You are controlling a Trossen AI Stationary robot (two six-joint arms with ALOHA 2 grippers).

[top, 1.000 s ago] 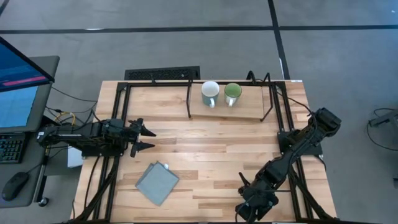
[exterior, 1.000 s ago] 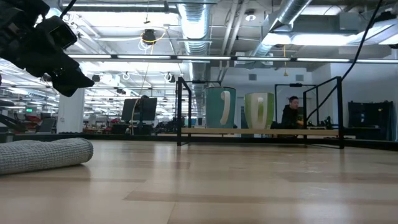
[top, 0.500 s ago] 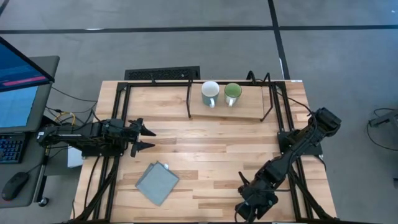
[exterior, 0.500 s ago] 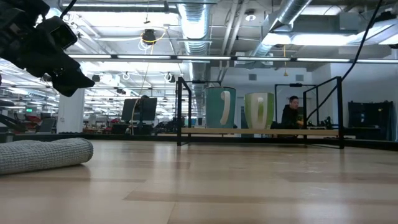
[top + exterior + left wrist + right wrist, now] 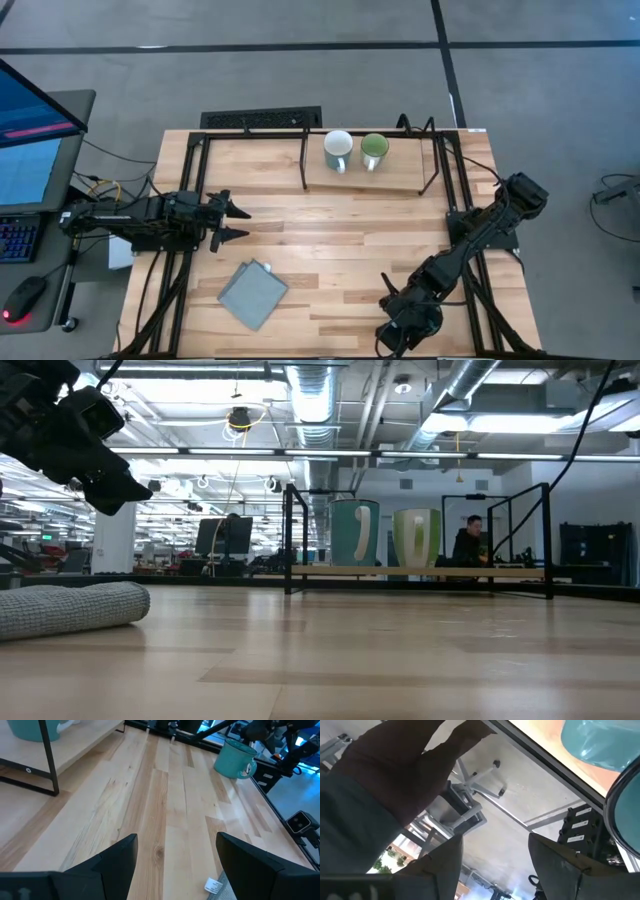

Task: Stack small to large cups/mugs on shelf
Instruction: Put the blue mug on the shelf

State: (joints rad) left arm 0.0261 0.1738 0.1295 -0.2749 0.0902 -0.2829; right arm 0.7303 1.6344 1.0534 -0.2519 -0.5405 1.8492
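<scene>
Two mugs stand upright on the shelf at the far middle of the table. One is white inside and one is green inside. Both show in the low view, the white one and the green one. The larger teal mug shows in the left wrist view, by the table's near right edge beside my right arm; in the high view that arm hides it. My right gripper is open there; in its wrist view a teal rim lies outside the fingers. My left gripper waits open and empty at the left.
A folded grey cloth lies near the front left and also shows in the low view. The shelf's black legs stand on the tabletop. Bare wood lies between the arms. A person sits in the room beyond the table.
</scene>
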